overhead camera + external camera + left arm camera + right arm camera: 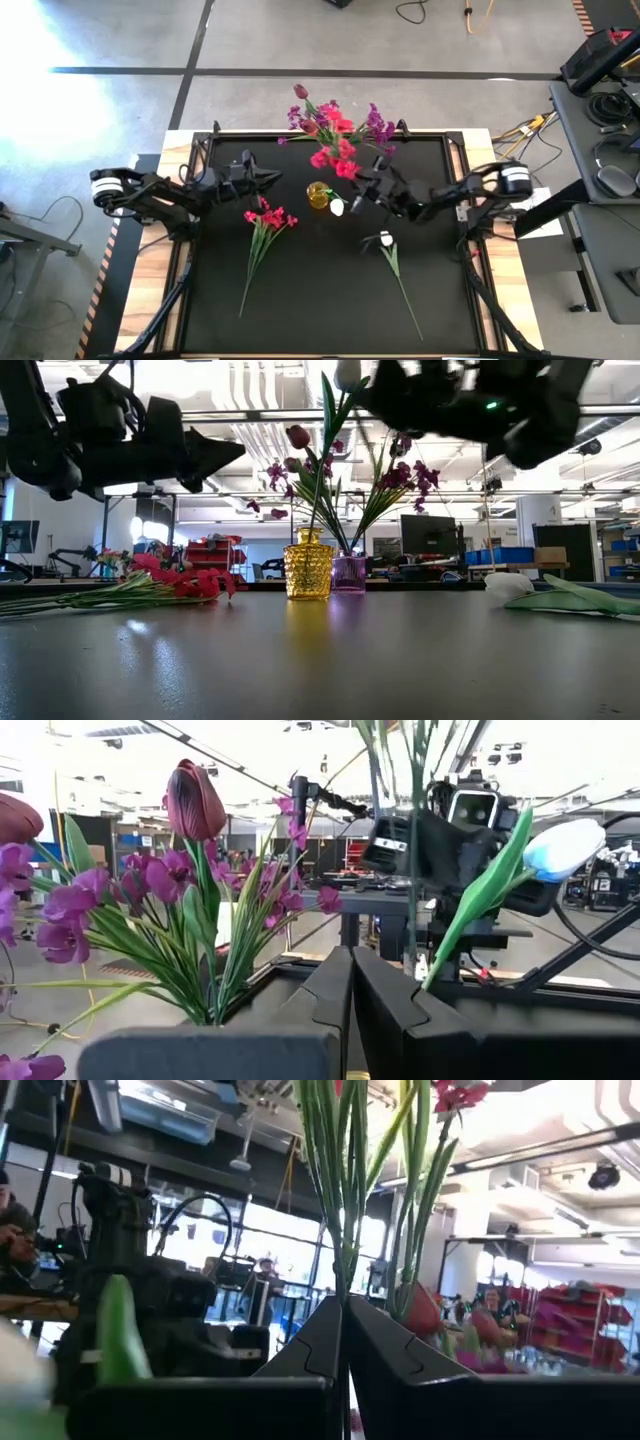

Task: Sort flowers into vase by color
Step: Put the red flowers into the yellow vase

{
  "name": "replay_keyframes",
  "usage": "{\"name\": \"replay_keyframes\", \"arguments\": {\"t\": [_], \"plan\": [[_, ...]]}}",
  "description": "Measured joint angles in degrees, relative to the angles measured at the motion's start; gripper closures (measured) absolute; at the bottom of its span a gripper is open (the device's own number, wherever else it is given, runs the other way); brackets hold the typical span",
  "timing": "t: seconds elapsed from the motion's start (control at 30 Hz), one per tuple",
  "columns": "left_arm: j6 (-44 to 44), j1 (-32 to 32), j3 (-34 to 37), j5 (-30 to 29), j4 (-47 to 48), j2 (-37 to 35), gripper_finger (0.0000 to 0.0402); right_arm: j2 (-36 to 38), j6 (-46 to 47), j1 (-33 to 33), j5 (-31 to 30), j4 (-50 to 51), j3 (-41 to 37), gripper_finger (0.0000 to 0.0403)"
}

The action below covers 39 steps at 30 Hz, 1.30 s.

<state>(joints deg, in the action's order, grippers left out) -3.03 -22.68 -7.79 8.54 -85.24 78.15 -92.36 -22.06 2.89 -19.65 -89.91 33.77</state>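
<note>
Black matting covers the table (300, 320), with an amber ribbed glass vase (318, 195) near its middle and a small purple glass vase (349, 573) of purple sprays just behind. Above the amber vase the right gripper (352, 201) is clamped on the green stems of red-pink flowers; a white tulip-like flower is in the vase (338, 207), its stem standing nearly upright with its foot inside, and the coming move is judged the left gripper's, in towards the red-pink flowers. Well left, the left gripper (262, 178) waits pinched together, holding nothing. Another white flower (386, 240) and a red-pink spray (266, 220) lie flat on the mat. The low and left wrist views show the stem's tilt; overhead it collapses to a blob.
</note>
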Motion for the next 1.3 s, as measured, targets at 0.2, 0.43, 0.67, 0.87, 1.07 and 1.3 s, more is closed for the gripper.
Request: {"name": "replay_keyframes", "arguments": {"t": [0.2, 0.43, 0.67, 0.87, 1.07, 1.3], "plan": [[0.51, 0.00, 0.02, 0.00, 0.37, 0.35, 0.0402, -4.86, -0.91, 3.92, 2.75, 0.00, 6.33, 0.0392], [-3.58, -0.06, -4.79, 6.02, 7.66, 0.36, 0.0400, -2.09, 5.43, 5.75, 11.79, 2.86, 6.33, 0.0392], [2.85, -0.07, -18.44, 8.44, 22.10, 0.42, 0.0341, 1.18, 6.54, 6.20, 19.36, 6.15, 7.66, 0.0392], [7.56, -0.07, -33.45, 15.48, 42.70, 0.42, 0.0279, 2.37, 5.57, 7.23, 23.06, 11.60, 10.89, 0.0392], [9.03, -0.09, -41.93, 22.98, 49.66, 2.93, 0.0264, 2.30, 5.45, 7.81, 24.64, 13.60, 12.60, 0.0392], [6.93, -0.08, -44.05, 23.86, 45.08, 7.16, 0.0286, 2.30, 5.25, 7.83, 24.64, 13.37, 12.58, 0.0392]]}}
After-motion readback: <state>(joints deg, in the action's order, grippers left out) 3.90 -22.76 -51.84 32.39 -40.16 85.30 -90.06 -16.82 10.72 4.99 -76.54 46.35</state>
